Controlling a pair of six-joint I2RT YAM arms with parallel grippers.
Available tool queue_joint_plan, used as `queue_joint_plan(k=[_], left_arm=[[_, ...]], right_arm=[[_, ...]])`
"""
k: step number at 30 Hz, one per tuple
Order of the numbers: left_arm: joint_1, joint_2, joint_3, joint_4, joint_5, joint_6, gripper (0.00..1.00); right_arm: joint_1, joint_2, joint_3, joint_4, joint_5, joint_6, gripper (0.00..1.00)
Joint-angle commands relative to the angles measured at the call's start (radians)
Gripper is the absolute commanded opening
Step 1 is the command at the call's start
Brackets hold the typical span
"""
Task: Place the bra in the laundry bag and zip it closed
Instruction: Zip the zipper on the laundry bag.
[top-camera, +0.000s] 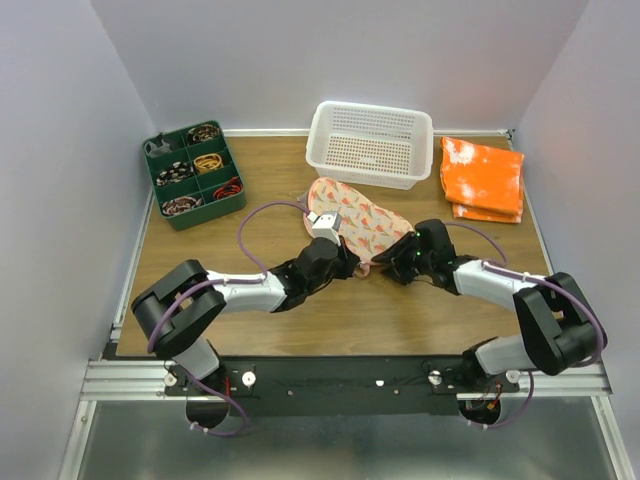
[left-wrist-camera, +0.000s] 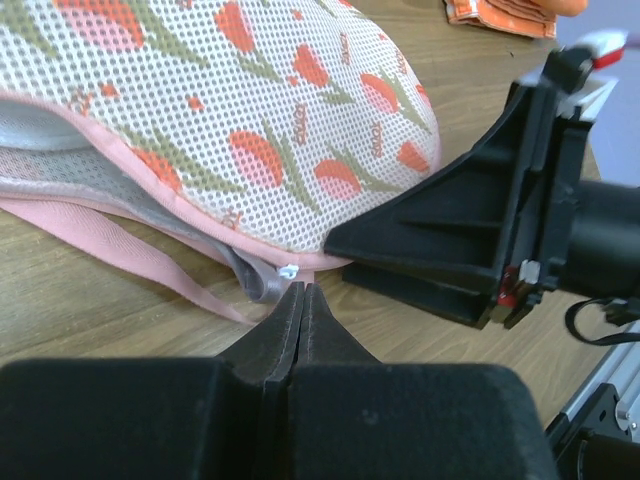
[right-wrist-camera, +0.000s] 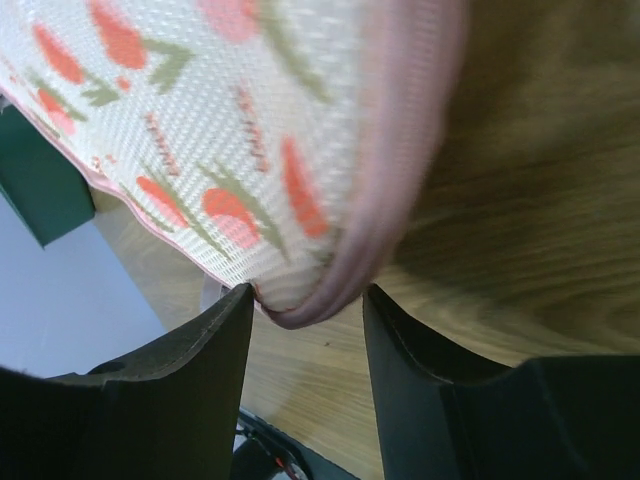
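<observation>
Bag from above: your laundry bag (top-camera: 358, 222) lies flat on the table (top-camera: 300, 320), just beside the basket (top-camera: 370, 145) behind it. The orange cloth (top-camera: 483, 178) is off to its right and the tray (top-camera: 193, 175) well to its left. The left gripper (top-camera: 350, 262) and right gripper (top-camera: 388, 268) crowd its near edge, with bare wood nearer you.

Your left wrist view shows the left gripper pressed together on the bag's zip pull, just beside the bag's gaping rim. Grey fabric that looks like the bra (left-wrist-camera: 255, 278) peeks out there.

Your right wrist view shows the right gripper spread apart, with the bag's rounded end between its tips, unclamped.
</observation>
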Motion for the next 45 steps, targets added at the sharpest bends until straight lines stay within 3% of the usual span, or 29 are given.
queue_joint_plan(k=[1,11,18,33,36,38,40,44,45], left_arm=[[0.001,-0.030,-0.002,-0.009,-0.026,0.028,0.01],[0.001,-0.037,-0.007,-0.022,-0.034,0.019,0.01],[0.001,-0.024,0.013,-0.020,-0.009,0.018,0.00],[-0.029,0.105,0.019,0.130,0.077,-0.078,0.00],[-0.028,0.117,0.011,0.141,0.052,-0.072,0.04],[-0.026,0.121,0.002,0.170,0.037,-0.078,0.14],[-0.025,0.122,-0.008,0.193,0.032,-0.085,0.16],[-0.023,0.128,-0.001,0.204,0.016,-0.076,0.37],[-0.023,0.127,0.001,0.201,0.014,-0.075,0.28]], right_arm=[[-0.001,0.019,-0.072,0.152,0.065,0.112,0.55],[-0.003,-0.059,-0.109,0.165,0.186,0.157,0.36],[-0.001,-0.096,-0.088,0.112,0.226,0.124,0.04],[-0.003,-0.100,-0.037,0.074,0.171,0.077,0.02],[-0.003,-0.105,-0.029,0.068,0.168,0.068,0.02],[-0.003,-0.109,-0.025,0.059,0.165,0.058,0.02],[-0.003,-0.115,-0.023,0.050,0.166,0.051,0.02],[-0.001,-0.122,-0.026,0.042,0.162,0.045,0.02],[-0.001,-0.122,-0.028,0.042,0.162,0.045,0.02]])
